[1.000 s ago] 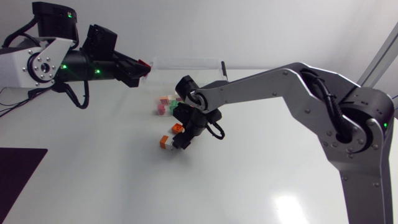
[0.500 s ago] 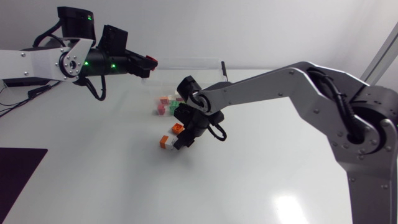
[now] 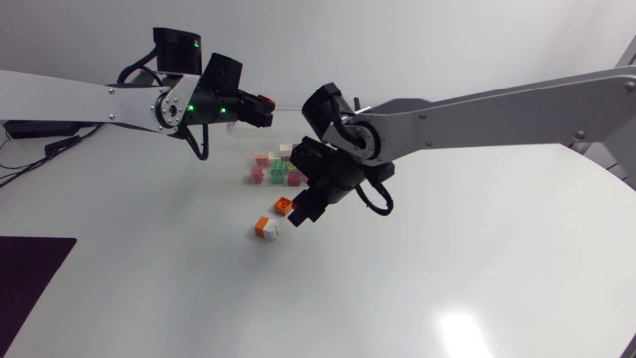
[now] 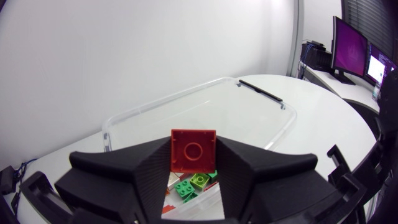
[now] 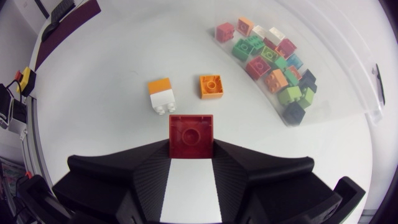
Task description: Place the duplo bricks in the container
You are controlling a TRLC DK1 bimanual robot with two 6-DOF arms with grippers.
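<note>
My left gripper (image 4: 193,163) is shut on a red brick (image 4: 193,149) and hangs over the clear container (image 4: 264,134), where green bricks (image 4: 191,185) lie below it. In the head view this gripper (image 3: 262,109) is at the container's back left. My right gripper (image 5: 191,149) is shut on another red brick (image 5: 191,131), with the white table top showing between the fingers. It hovers above the table (image 3: 149,288), right of an orange brick (image 3: 283,206) and an orange-and-white brick (image 3: 265,228). The right wrist view shows both loose bricks, orange (image 5: 211,86) and orange-and-white (image 5: 161,94), ahead of the fingers.
Several bricks (image 5: 268,57) of mixed colours lie along one wall of the container (image 5: 348,102); in the head view this pile (image 3: 276,169) sits behind my right gripper (image 3: 306,211). A dark mat (image 3: 30,273) lies at the table's front left.
My left arm swung right with its red brick to above the container. My right gripper closed on a red brick and lifted it up and to the right, off the table.
</note>
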